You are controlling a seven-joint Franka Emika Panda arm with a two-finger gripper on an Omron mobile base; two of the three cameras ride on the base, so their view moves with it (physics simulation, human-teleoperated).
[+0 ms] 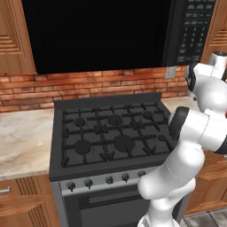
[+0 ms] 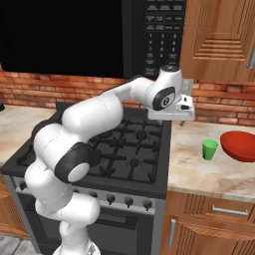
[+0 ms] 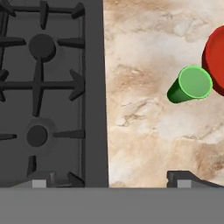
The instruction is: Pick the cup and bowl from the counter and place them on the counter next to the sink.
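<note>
glossy red bowl (image 2: 240,146), smooth green cup (image 3: 190,84), marbled stone counter (image 3: 144,131), matt black stove (image 1: 111,133), wooden cabinets (image 2: 214,224).

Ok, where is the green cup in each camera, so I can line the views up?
Left base view: not in the picture.
Right base view: the cup stands at right of centre on the counter, just left of the bowl.
Hand view: upper right, the bowl beside it.
Shared landmark: the stove.

cup (image 3: 191,84) upright on counter (image 3: 148,127) | bowl (image 3: 215,54) beside | stove (image 3: 48,92) left
</note>
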